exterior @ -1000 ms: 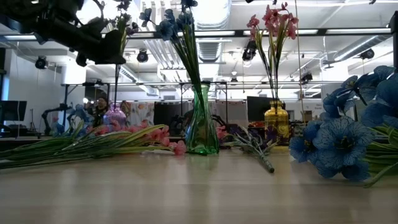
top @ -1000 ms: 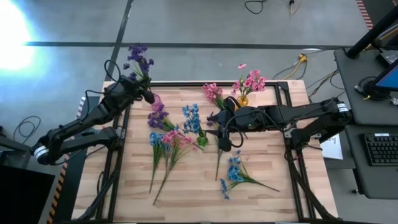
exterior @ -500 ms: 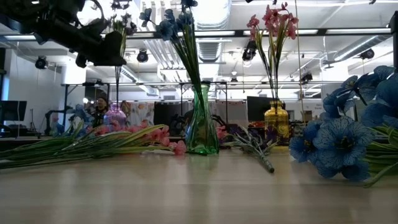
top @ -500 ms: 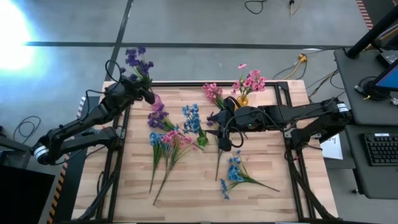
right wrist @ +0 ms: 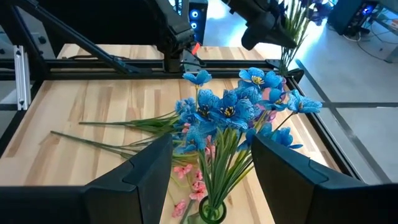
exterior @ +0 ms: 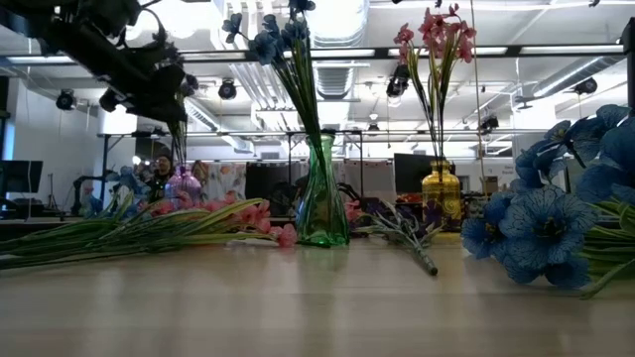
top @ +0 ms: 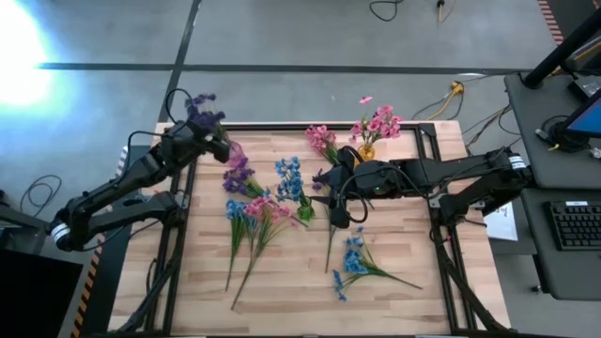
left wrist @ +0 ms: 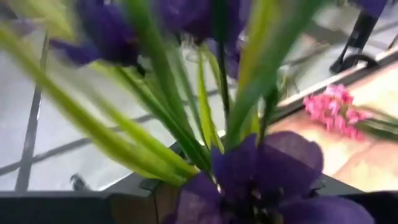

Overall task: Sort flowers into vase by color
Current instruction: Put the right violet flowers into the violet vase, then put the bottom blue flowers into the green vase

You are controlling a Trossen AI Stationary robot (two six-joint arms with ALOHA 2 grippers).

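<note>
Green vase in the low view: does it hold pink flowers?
No. The green vase holds blue flowers, while the pink flowers stand in the yellow vase beside it.

wooden table [top: 394,296], keyboard [top: 575,225], floor cables [top: 449,97]

Left tool's fingers hidden behind blurred purple flowers [left wrist: 261,168] filling the wrist view; pink vase [exterior: 185,184] mostly screened by stems.

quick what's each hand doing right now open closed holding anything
Left hand: at the table's far left corner with a purple sprig; opening.
Right hand: open, empty, by the blue flowers in the green vase.
</note>
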